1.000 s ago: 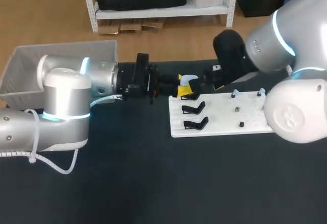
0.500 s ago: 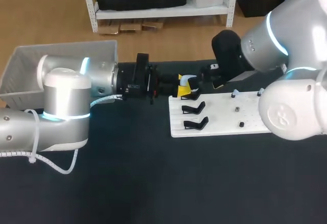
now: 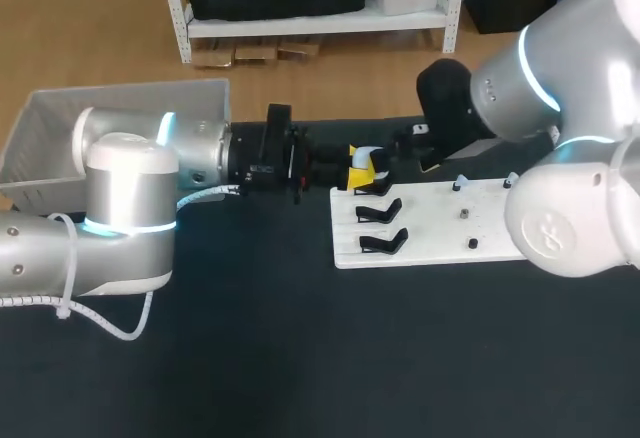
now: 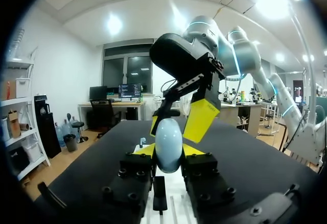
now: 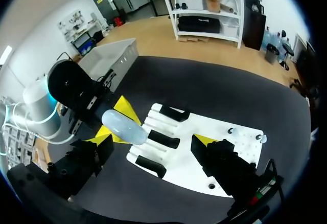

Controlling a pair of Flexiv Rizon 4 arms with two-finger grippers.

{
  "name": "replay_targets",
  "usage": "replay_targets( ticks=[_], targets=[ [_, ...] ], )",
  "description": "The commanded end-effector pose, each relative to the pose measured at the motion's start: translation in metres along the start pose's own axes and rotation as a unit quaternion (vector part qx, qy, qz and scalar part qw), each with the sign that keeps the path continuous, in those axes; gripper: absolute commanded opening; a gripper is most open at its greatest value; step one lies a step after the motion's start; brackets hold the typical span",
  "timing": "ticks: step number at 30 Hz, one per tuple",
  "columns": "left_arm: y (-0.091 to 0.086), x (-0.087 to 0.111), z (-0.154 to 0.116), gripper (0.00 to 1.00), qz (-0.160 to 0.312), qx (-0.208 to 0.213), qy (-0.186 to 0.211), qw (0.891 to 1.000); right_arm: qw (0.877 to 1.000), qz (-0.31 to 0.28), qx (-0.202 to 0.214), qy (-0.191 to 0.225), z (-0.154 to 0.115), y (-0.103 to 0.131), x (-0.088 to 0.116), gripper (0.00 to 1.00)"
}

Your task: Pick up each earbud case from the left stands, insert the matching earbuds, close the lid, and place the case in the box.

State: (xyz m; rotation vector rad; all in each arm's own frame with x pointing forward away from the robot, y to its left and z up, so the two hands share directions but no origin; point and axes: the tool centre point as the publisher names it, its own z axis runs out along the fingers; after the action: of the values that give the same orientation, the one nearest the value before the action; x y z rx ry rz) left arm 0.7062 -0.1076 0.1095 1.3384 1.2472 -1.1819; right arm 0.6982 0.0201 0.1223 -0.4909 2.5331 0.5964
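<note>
A pale blue earbud case (image 3: 364,151) is held above the table's far middle, just beyond the white board (image 3: 430,248). My left gripper (image 3: 360,170) is shut on it; in the left wrist view the case (image 4: 168,144) stands upright between the yellow tips. My right gripper (image 4: 179,122) is open, with a finger on either side of the case's far end, not touching it. In the right wrist view the case (image 5: 124,127) lies ahead of my right gripper (image 5: 153,147). Three black stands (image 3: 380,213) on the board are empty. Small earbuds (image 3: 458,183) sit on pegs.
A pale plastic box (image 3: 60,138) stands at the far left behind my left arm, also seen as the box (image 5: 110,55) in the right wrist view. The board (image 5: 204,175) carries a few more pegs on its right half. Dark table stretches in front.
My right arm has shifted slightly left, bringing its open gripper closer around the case. My left arm and the case have stayed put.
</note>
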Motion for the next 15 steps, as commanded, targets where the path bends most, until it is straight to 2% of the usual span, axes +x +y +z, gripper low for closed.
replay_targets(
  ticks=[1, 15],
  targets=[
    [0.000, 0.002, 0.000, 0.00, 0.002, -0.002, -0.003, 1.000, 1.000, 0.003, 0.006, -0.004, 0.002, 0.000, 0.001, 1.00],
    [0.000, 0.002, 0.000, 0.00, 0.002, -0.002, -0.003, 1.000, 0.999, 0.008, 0.007, -0.031, -0.008, -0.004, -0.013, 1.00]
  ],
)
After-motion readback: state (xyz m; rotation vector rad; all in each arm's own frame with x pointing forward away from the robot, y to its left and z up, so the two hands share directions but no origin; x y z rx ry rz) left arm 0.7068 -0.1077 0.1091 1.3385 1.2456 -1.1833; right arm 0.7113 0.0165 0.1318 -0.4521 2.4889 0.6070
